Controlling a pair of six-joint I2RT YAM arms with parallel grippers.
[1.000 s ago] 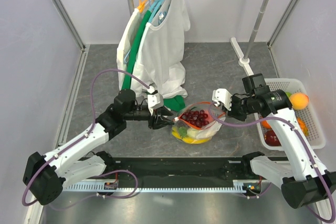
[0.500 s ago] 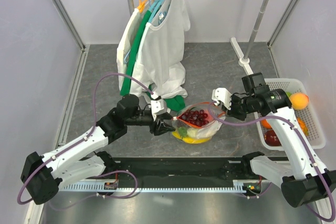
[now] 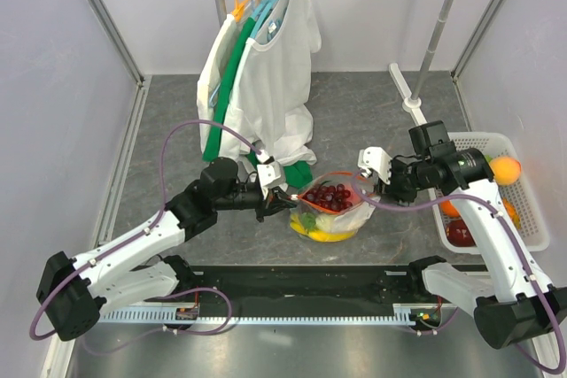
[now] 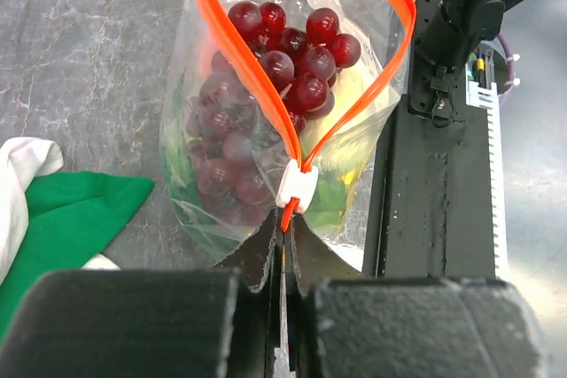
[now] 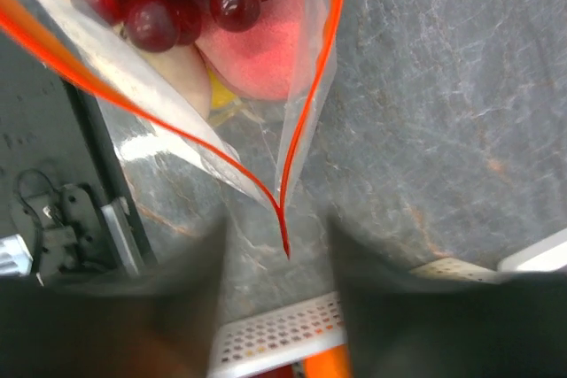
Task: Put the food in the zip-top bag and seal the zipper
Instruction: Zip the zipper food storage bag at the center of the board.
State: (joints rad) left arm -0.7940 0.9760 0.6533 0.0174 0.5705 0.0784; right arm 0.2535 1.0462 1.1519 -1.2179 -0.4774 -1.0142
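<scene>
The clear zip-top bag (image 3: 347,215) lies mid-table with its mouth gaping. Inside it is food: dark red grapes (image 3: 330,195), something yellow (image 3: 323,235) and a pink fruit (image 5: 252,55). My left gripper (image 3: 288,202) is shut on the tail of the red-orange zipper (image 4: 239,59), right behind the white slider (image 4: 297,188). The grapes (image 4: 283,59) show through the open mouth. My right gripper (image 3: 370,185) is open at the bag's other end. There the zipper's tip (image 5: 283,227) hangs loose between the blurred fingers (image 5: 190,289), touching neither.
A white slatted basket (image 3: 523,219) at the right holds more fruit, with an orange-yellow one (image 3: 504,170) on its rim. White and green shirts (image 3: 266,77) hang from a rack behind the bag. A green cloth (image 4: 71,210) lies left of the bag. A black rail (image 3: 301,285) runs along the near edge.
My left gripper has shut on the zipper tail. My right gripper has opened and let go of the right end.
</scene>
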